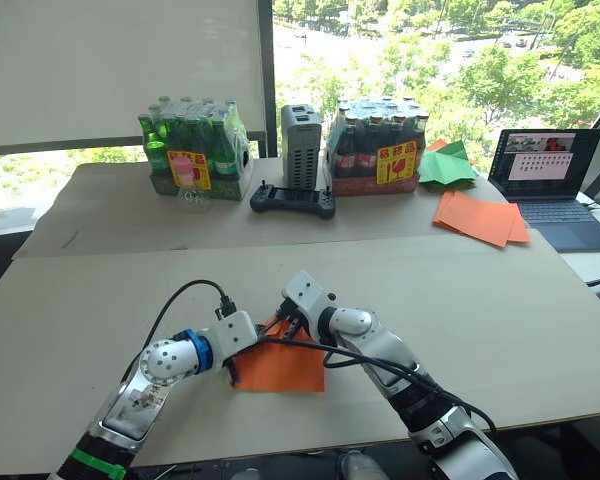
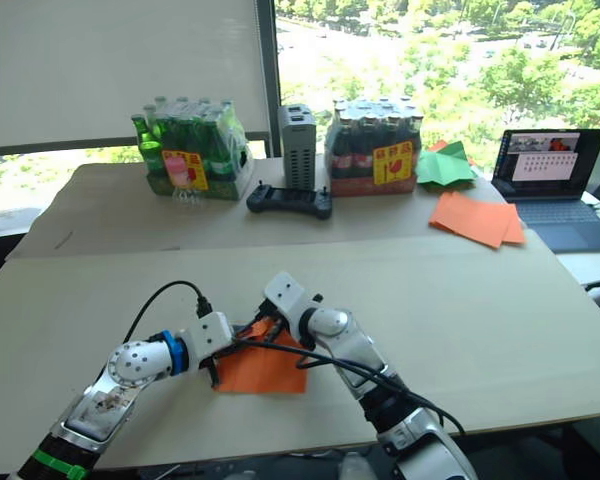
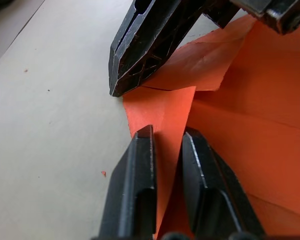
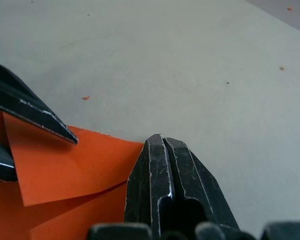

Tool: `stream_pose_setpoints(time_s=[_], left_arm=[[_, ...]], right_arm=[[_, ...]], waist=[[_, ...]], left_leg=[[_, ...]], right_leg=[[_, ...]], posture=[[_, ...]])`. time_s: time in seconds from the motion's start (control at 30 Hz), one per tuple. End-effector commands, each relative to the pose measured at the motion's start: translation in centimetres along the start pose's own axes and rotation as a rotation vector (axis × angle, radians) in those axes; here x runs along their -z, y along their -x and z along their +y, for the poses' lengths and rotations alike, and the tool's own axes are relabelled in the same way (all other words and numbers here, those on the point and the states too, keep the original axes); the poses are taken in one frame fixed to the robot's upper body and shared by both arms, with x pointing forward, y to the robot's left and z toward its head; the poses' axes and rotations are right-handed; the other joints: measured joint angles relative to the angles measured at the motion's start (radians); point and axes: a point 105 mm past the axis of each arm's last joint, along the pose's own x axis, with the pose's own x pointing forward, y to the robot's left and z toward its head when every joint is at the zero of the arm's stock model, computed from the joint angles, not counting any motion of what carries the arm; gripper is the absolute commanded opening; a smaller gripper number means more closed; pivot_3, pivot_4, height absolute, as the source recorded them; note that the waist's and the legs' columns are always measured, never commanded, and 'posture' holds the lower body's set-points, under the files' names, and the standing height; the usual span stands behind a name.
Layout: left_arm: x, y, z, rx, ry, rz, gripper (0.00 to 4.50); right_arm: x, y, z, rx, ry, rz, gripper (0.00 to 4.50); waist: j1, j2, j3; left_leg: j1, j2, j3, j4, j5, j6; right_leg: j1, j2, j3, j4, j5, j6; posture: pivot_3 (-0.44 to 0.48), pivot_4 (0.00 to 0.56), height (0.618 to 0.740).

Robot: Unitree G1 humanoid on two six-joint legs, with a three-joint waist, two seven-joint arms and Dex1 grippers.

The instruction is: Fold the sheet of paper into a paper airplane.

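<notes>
The sheet of paper [image 1: 285, 368] lies bright orange on the table's near middle, creased, with one corner flap folded up. My left gripper [image 3: 165, 132] is at the sheet's left edge, its fingers opening around that raised flap. My right gripper [image 4: 162, 140] is shut with nothing between its fingers. Its tip presses down at the sheet's far edge, right beside the left gripper [image 1: 233, 372]. In the head views the right gripper [image 1: 283, 325] and its cables cover the sheet's far corner. The paper airplane is out of view.
A pile of flat orange sheets [image 1: 480, 217] and green paper [image 1: 445, 165] lie at the back right by a laptop [image 1: 550, 170]. Two bottle packs [image 1: 195, 150] [image 1: 375, 145], a grey box [image 1: 302, 145] and a black controller [image 1: 292, 200] stand at the back.
</notes>
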Motion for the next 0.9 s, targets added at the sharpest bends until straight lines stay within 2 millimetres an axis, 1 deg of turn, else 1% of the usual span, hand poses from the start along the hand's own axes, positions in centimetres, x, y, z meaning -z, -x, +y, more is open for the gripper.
stream_pose_setpoints(time_s=[0.03,0.2,0.27,0.37,0.47,0.5,0.63,0.83,0.9], left_arm=[[-1.4,1.4,1.4,0.000,0.090,-0.034,2.14],[-3.6,3.2,3.3,0.036,0.307,-0.138,2.14],[-4.3,3.4,3.9,0.060,0.417,-0.190,2.14],[-4.5,2.6,4.7,0.061,0.515,-0.223,1.31],[-3.1,1.0,4.3,0.061,0.521,-0.135,0.30],[-2.8,0.4,4.3,0.055,0.520,-0.114,0.03],[-1.6,-1.8,3.4,0.061,0.483,-0.029,0.03],[-1.2,-2.9,2.8,0.067,0.467,0.000,0.03],[-0.6,-3.2,2.9,0.055,0.458,0.030,0.03]], right_arm=[[1.2,-0.1,0.7,-0.021,-0.003,0.044,0.00],[1.1,-0.2,0.7,-0.016,-0.008,0.041,0.00],[1.0,-0.2,0.7,-0.013,-0.006,0.038,0.00],[0.9,-0.2,0.7,-0.010,-0.008,0.033,0.00],[0.7,-0.2,0.6,-0.004,-0.008,0.029,0.00],[0.7,-0.2,0.6,-0.004,-0.008,0.028,0.00],[0.5,-0.2,0.7,0.000,-0.008,0.023,0.00],[0.5,0.0,0.8,0.002,-0.009,0.023,0.00],[0.5,0.1,0.9,0.002,-0.008,0.023,0.00]], waist=[[-0.001,0.000,0.000],[-0.002,0.000,0.000],[-0.002,0.000,0.000],[-0.001,0.000,0.000],[-0.003,0.000,0.000],[-0.003,0.000,0.000],[-0.001,0.000,0.000],[0.000,0.000,0.000],[0.000,0.000,0.000]], left_leg=[[0.000,0.000,0.000,0.000,0.000,0.000],[0.000,0.000,0.000,0.001,0.000,0.000],[0.000,0.000,0.000,0.001,0.000,0.000],[0.001,0.000,-0.001,0.001,0.000,0.000],[0.002,0.000,0.000,0.001,0.000,0.000],[0.002,0.000,0.000,0.000,0.000,0.000],[0.002,0.000,0.000,0.001,0.000,0.000],[0.002,0.000,0.000,0.000,0.000,0.000],[0.002,0.000,0.000,0.001,0.000,0.000]], right_leg=[[0.000,0.000,0.000,0.000,0.000,0.000],[0.000,0.000,0.000,0.000,0.000,0.000],[0.000,0.000,0.000,0.000,0.000,0.000],[0.001,0.000,0.000,0.000,0.000,0.000],[0.002,0.000,0.000,0.000,0.000,0.000],[0.002,0.000,0.000,0.000,0.000,0.000],[0.002,0.000,0.000,0.000,0.000,0.000],[0.002,0.000,0.000,0.000,0.000,0.000],[0.002,0.000,0.000,0.000,0.000,0.000]], posture=[[0.000,0.150,0.723],[0.000,0.150,0.723],[0.000,0.150,0.723],[0.000,0.150,0.723],[0.000,0.150,0.723],[0.000,0.150,0.723],[0.000,0.150,0.723],[0.000,0.150,0.723],[0.000,0.150,0.723]])
